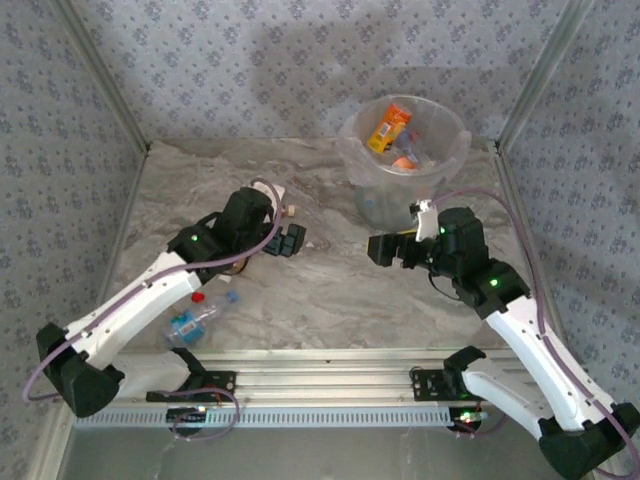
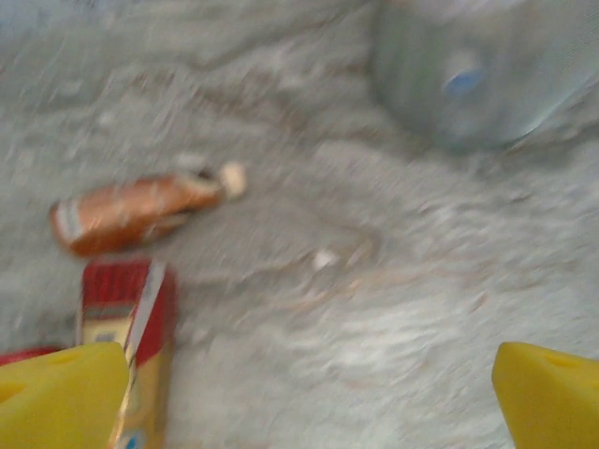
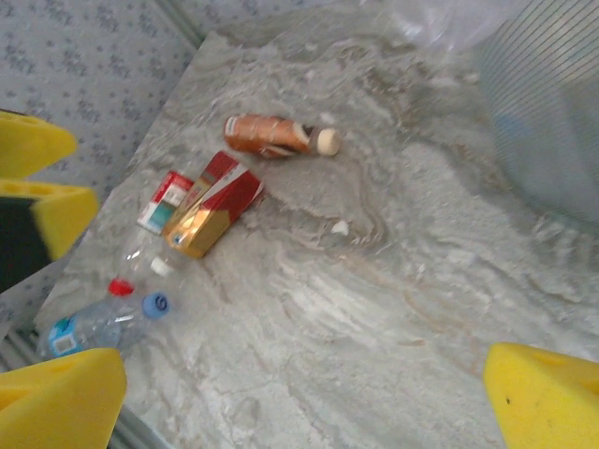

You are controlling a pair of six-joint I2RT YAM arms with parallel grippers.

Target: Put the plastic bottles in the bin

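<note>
The bin, a translucent bucket with a bag liner, stands at the back right and holds an orange bottle among others. A brown bottle with a cream cap lies on the marble, blurred in the left wrist view. A clear bottle with a blue label lies near the front left, seen also beside a blue cap. My left gripper is open and empty over the table. My right gripper is open and empty beside the bin.
A red-and-gold carton lies by the brown bottle, with a small red-and-teal pack next to it. Clear bottles with red and white caps lie nearby. Patterned walls close in three sides; a metal rail runs along the front.
</note>
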